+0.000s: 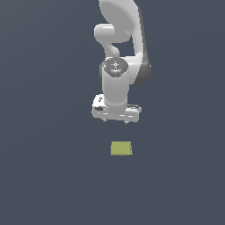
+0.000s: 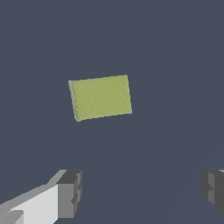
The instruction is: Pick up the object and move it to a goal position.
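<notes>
your end effector point(image 1: 116, 119) hangs above the tabletop point(image 1: 44, 176) with its fingers point(image 2: 69, 192) spread wide and nothing between them, which looks like a stance for dropping over the object point(image 1: 121, 149). the object lies flat on the tabletop, apart from the fingers and slightly toward the exterior view's right of them. it's a small olive-lime block, clearly rectangular, faintly mottled, and narrower than the gap, so you have room to spare.

White Panda arm point(image 1: 117, 66) stands folded, wrist pointing straight down, its gripper point(image 1: 116, 120) poised above and apart from the block point(image 1: 121, 148), fingers point(image 2: 69, 192) spread wide, holding nothing.
</notes>
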